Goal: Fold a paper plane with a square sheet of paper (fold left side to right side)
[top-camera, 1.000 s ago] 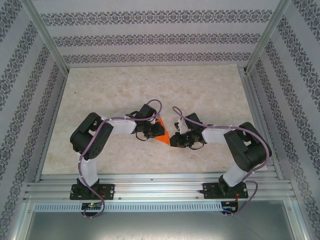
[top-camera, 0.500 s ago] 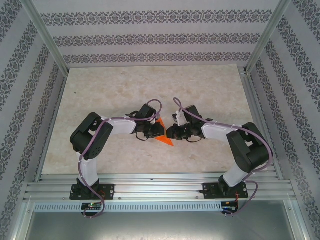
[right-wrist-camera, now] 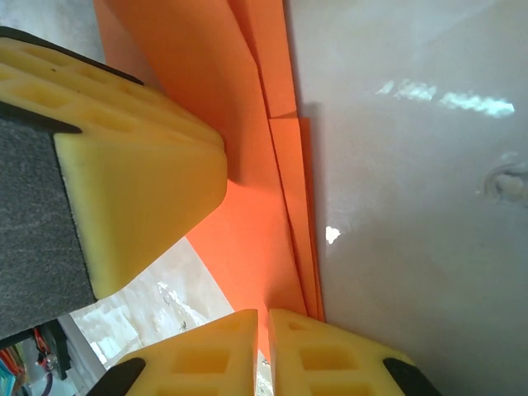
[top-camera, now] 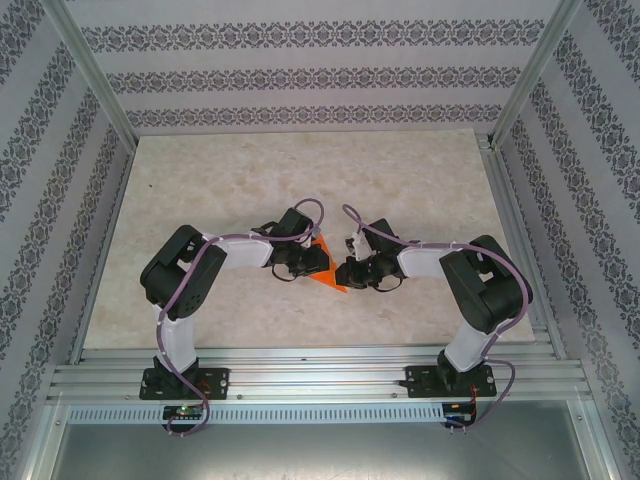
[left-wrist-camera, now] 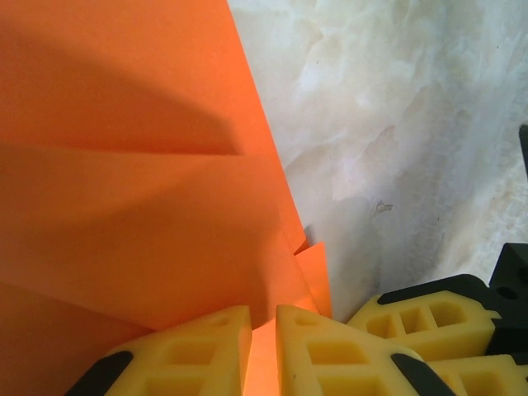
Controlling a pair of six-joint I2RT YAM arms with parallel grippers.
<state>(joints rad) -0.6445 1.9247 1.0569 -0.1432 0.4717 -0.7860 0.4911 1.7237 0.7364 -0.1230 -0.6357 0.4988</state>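
The left gripper (left-wrist-camera: 262, 320) and right gripper (right-wrist-camera: 262, 322) are each nearly closed, pressing down on the folded paper (top-camera: 328, 278), which lies near the middle of the table (top-camera: 300, 180). The step in hand appears to be a mid-sequence fold. The next move likely requires one gripper to anchor while the other carries its flap across.

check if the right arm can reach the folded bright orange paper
Probably yes: the right gripper presses on the folded bright orange paper at its edge; the left gripper presses it down nearby, not blocking.
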